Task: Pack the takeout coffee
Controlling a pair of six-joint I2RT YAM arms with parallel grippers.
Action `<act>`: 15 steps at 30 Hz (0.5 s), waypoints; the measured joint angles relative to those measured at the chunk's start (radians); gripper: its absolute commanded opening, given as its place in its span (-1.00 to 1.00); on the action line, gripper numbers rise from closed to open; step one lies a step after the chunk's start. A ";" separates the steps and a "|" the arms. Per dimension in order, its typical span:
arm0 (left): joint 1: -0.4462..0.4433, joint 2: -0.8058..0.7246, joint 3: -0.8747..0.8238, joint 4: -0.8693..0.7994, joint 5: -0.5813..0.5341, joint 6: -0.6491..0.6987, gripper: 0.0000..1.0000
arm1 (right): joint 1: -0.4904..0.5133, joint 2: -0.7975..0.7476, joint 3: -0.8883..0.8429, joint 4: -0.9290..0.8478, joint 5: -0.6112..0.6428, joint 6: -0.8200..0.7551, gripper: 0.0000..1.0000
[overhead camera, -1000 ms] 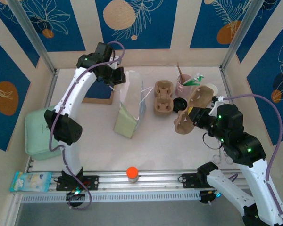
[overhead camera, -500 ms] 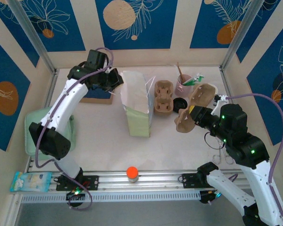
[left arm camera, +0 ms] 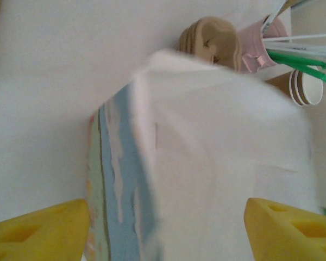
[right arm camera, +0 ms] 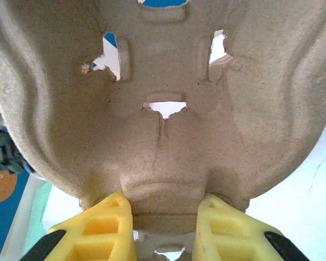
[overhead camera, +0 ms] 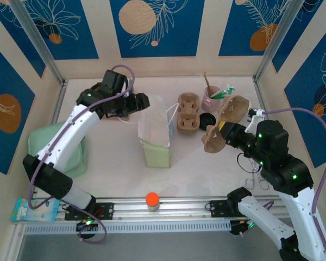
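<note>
An orange-topped object (overhead camera: 152,200) sits on the rail at the near edge. Beyond it, on the right, the right fingers (right arm camera: 106,225) pinch the lower rim of a brown cup carrier (overhead camera: 224,126). It is held tilted up off the surface (overhead camera: 114,163), just right of a black lid (overhead camera: 207,120). In the middle of the surface stands a paper bag (overhead camera: 155,133), upright, white above and pale green at the base. The left fingers (left arm camera: 43,225) are spread wide to either side of its top, at the bag's far left corner; whether they touch it cannot be told. Just right of the bag a second carrier (overhead camera: 188,113) lies flat. Farther back, a pink cup (overhead camera: 212,99) holds straws.
</note>
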 measured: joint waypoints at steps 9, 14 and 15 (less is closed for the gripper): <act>-0.001 -0.080 0.180 0.045 -0.069 0.509 0.75 | 0.000 0.016 0.010 -0.002 -0.011 -0.003 -0.70; -0.001 0.050 0.386 0.017 -0.031 0.727 0.74 | 0.002 0.027 0.015 -0.002 -0.025 -0.011 -0.70; -0.001 0.097 0.436 -0.002 -0.010 0.764 0.74 | 0.002 0.027 0.015 -0.002 -0.030 -0.011 -0.70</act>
